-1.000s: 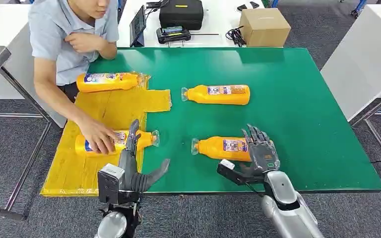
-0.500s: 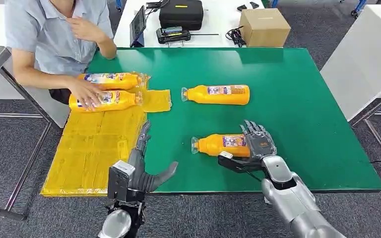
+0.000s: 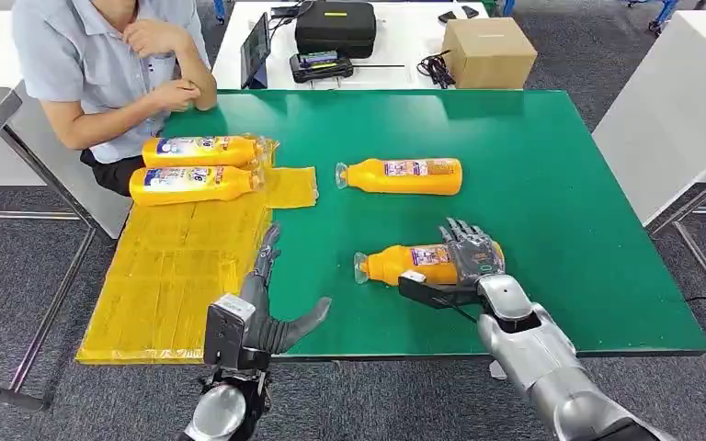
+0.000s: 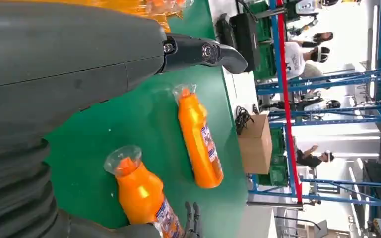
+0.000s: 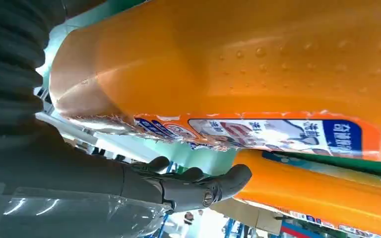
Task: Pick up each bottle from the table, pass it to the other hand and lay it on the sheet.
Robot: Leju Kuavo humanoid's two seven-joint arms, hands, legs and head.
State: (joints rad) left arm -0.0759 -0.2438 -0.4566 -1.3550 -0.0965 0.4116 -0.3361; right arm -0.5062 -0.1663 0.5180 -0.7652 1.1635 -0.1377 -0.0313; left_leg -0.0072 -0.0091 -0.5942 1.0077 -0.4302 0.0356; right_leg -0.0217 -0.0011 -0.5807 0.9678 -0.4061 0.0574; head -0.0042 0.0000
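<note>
You are looking down on a green table (image 3: 552,230) with a yellow sheet (image 3: 175,266) laid over its left part. Two orange bottles already lie on the sheet at its far end, side by side and touching: the farther bottle (image 3: 200,150) and the nearer one (image 3: 193,183), both on their sides with caps pointing right.

Two more bottles remain on the bare green surface. The far bottle (image 3: 404,175) lies on its side near the table's middle, cap to the left, well apart from both hands. The near bottle (image 3: 403,265) lies on its side closer to you, cap also to the left.

The right hand (image 3: 467,262) rests over the base end of the near bottle, fingers draped on its body and the thumb at its near side (the right wrist view shows the bottle's orange body and label pressed close against the hand). The grasp is not closed; the bottle appears to lie on the table.

The left hand (image 3: 267,299) hovers at the sheet's right edge, fingers extended and apart, thumb out to the side, holding nothing.

A seated person (image 3: 110,64) rests one hand near the table's far left corner. Behind the table stand a cardboard box (image 3: 489,50) and a black case (image 3: 335,26).
</note>
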